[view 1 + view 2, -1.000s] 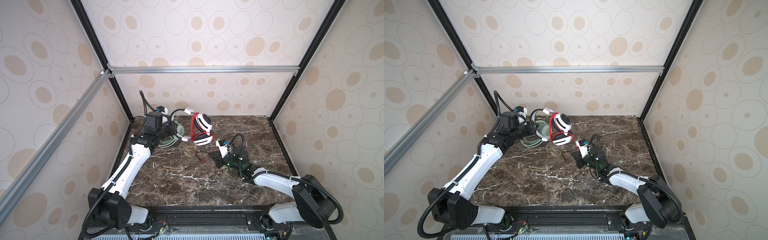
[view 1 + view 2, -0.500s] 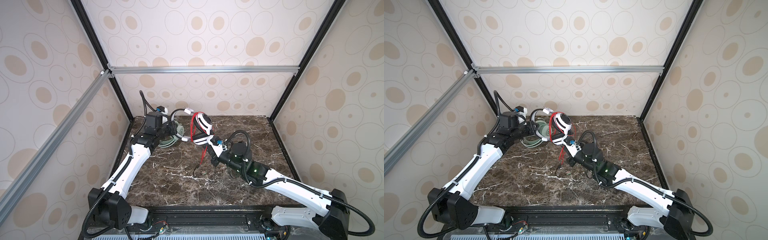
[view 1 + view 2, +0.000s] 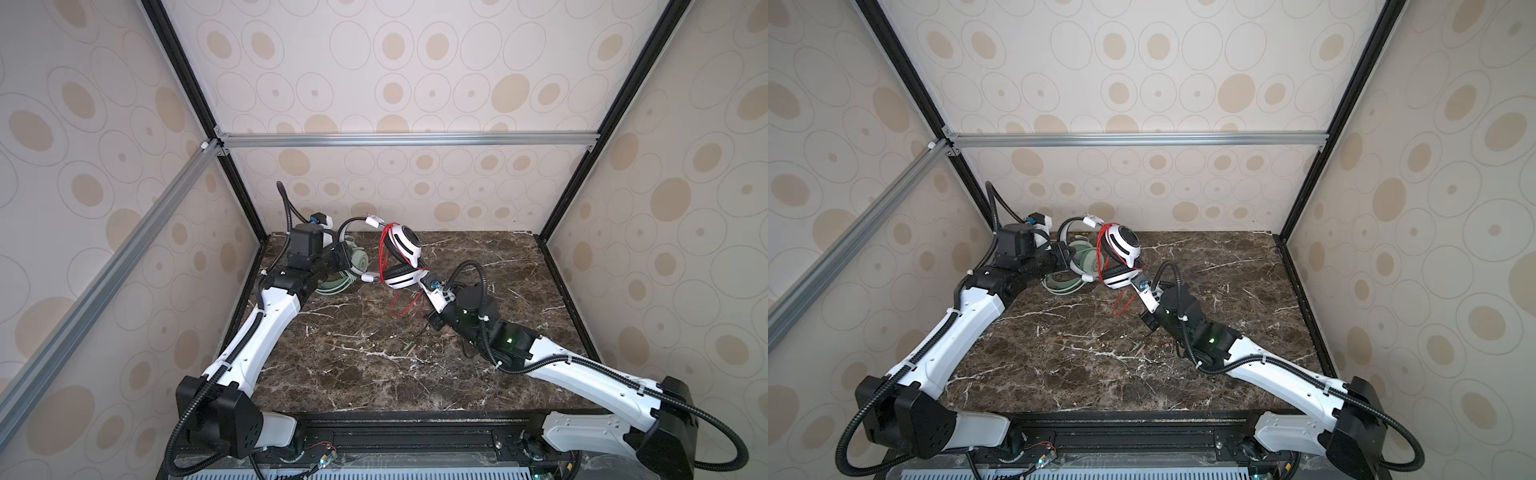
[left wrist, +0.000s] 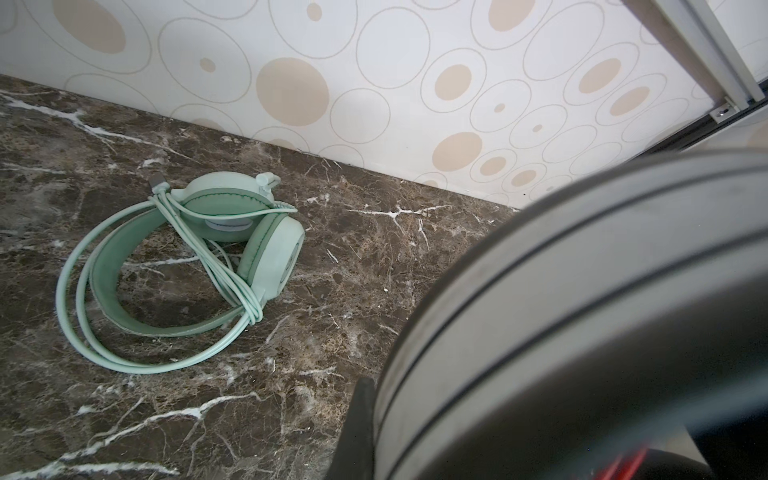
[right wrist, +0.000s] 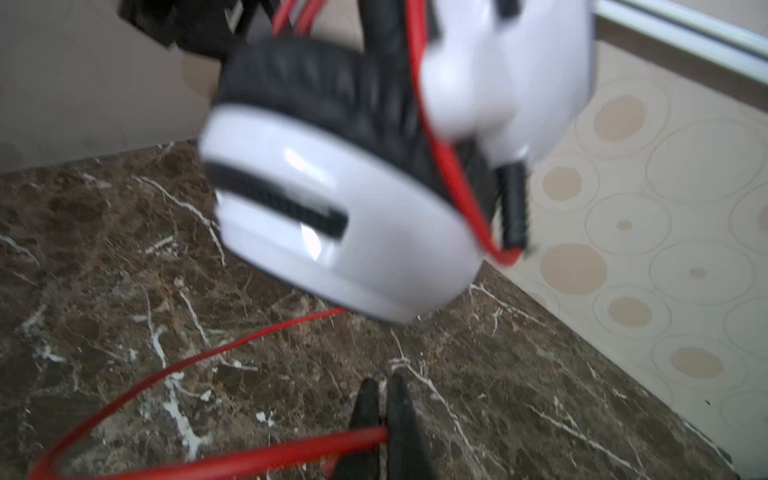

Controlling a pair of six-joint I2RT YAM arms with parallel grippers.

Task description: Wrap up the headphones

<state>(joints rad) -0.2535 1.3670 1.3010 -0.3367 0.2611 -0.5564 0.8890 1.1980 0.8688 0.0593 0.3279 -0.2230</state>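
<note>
A blurred headband (image 4: 582, 311) fills much of the left wrist view and hides the fingers there. In both top views the left gripper (image 3: 341, 255) clamps that band, holding the white-and-black headset (image 3: 405, 247) above the marble table (image 3: 353, 374). The right gripper (image 5: 386, 415), its arm stretched low, pinches the red cable (image 5: 316, 444). The mint-green headset (image 4: 270, 249) lies cable-wound by the spotted wall (image 4: 374, 62).

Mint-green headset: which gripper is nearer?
Left. The left gripper is beside the mint-green headset, holding the white headset; the right gripper is beyond it, pinching the red cable.
</note>
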